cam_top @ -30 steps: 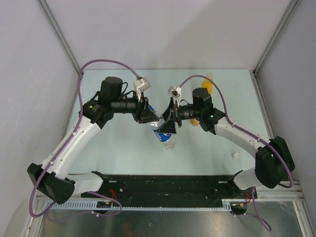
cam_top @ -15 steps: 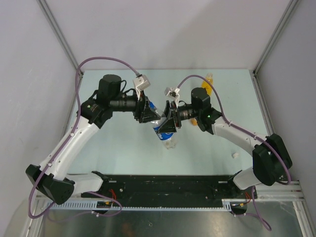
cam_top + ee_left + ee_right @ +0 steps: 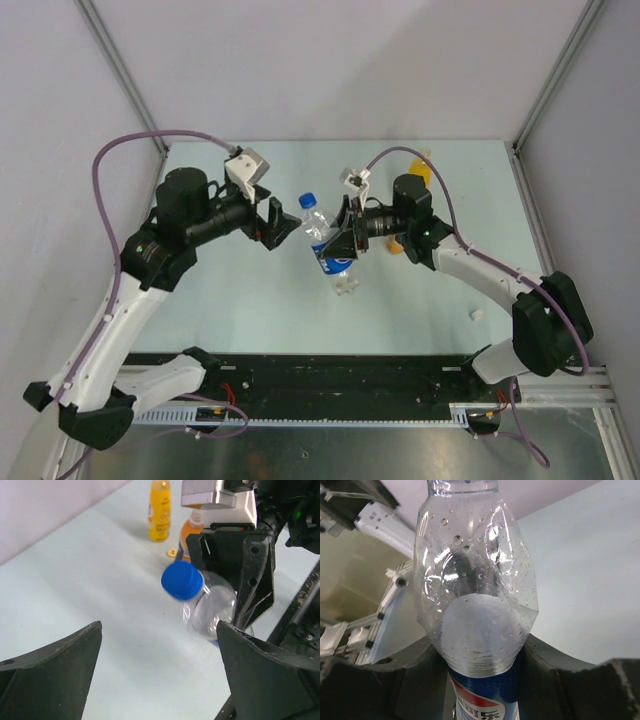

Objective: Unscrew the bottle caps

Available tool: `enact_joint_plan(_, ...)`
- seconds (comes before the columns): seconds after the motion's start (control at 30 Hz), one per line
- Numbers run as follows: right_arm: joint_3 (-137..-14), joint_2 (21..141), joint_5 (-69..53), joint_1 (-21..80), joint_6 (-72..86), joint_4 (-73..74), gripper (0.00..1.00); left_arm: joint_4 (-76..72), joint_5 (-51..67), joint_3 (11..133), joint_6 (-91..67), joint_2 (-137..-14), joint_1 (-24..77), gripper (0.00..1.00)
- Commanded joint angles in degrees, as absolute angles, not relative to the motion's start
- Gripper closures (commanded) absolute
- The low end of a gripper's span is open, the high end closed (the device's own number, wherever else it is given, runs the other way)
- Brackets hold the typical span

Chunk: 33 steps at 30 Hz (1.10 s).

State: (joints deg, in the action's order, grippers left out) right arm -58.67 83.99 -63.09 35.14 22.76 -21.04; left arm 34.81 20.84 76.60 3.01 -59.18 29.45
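Observation:
The clear water bottle (image 3: 328,247) with a blue label leans over the table's middle, its blue cap (image 3: 308,201) on its neck. My right gripper (image 3: 342,243) is shut on its body; in the right wrist view both fingers (image 3: 560,680) press the bottle (image 3: 479,605) just above the label. My left gripper (image 3: 283,223) hangs open a short way left of the cap, touching nothing. In the left wrist view the blue cap (image 3: 182,580) sits ahead of the wide-apart jaws of the left gripper (image 3: 157,680).
A tall yellow bottle (image 3: 160,510) stands at the back, a short orange bottle (image 3: 192,532) in front of it, half hidden by the right wrist. A loose yellow cap (image 3: 171,553) lies beside them. A white cap (image 3: 477,314) lies near the right arm.
My left gripper let go of the blue cap, opened wide and drew back to the left. My right gripper closed on the bottle's body. The cap stays on the bottle.

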Motion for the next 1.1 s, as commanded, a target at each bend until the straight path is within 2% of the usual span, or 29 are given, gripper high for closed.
enact_joint_plan(0.0, -61.1, 80.1, -57.3, 32.6, 24.5, -22.0, 0.55, 33.5, 14.8, 75.9, 2.3, -56.4, 29.5, 0.01)
enact_joint_plan(0.23, -61.0, 74.5, -48.3, 27.1, 31.8, -23.2, 0.55, 32.2, 20.6, 75.0, -1.8, -57.0, 29.5, 0.01)
enact_joint_plan(0.47, -61.1, 68.6, -40.9, 24.9, 35.5, -23.5, 0.52, 20.8, 31.5, 71.1, -8.6, -57.5, 29.7, 0.01)
enact_joint_plan(0.63, -61.1, 67.0, -39.8, 24.4, 38.7, -25.4, 0.52, 6.7, 39.2, 66.8, -16.4, -58.8, 30.2, 0.01)
enact_joint_plan(0.87, -61.0, 67.2, -40.3, 24.3, 43.5, -28.7, 0.52, -9.1, 42.1, 63.1, -22.5, -63.1, 33.1, 0.01)
enact_joint_plan(1.07, -61.0, 66.6, -40.4, 24.3, 45.1, -29.9, 0.52, -12.2, 42.2, 64.0, -23.0, -67.7, 36.8, 0.01)
